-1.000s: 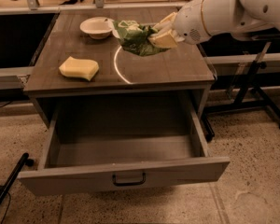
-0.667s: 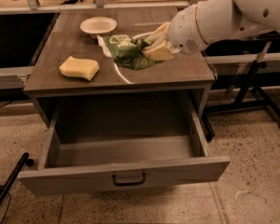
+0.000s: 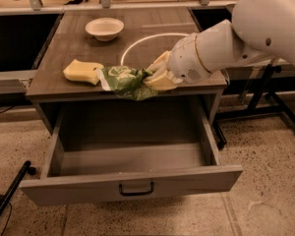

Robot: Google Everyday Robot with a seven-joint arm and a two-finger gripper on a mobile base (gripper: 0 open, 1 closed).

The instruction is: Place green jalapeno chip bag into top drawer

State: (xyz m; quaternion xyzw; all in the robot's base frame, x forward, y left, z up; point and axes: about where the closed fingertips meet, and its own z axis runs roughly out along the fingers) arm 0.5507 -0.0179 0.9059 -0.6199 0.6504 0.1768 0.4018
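Note:
The green jalapeno chip bag (image 3: 124,80) is shiny, wrinkled, with a pale logo and whitish left edge. My gripper (image 3: 156,76) is shut on its right side and holds it in the air over the counter's front edge, above the back of the top drawer. The top drawer (image 3: 132,185) is pulled wide open below, grey-brown, with a small dark pull handle (image 3: 136,189) at the centre of its front panel. Its inside shows nothing in it.
A yellow sponge (image 3: 82,71) lies on the counter (image 3: 78,43) just left of the bag. A white bowl (image 3: 104,28) stands at the back left. A pale ring mark (image 3: 137,41) shows mid-counter. Black frame legs (image 3: 280,107) stand to the right, a dark bar (image 3: 10,195) at lower left.
My gripper has carried the bag from the back of the counter forward and to the left, down to the counter's front edge above the open drawer.

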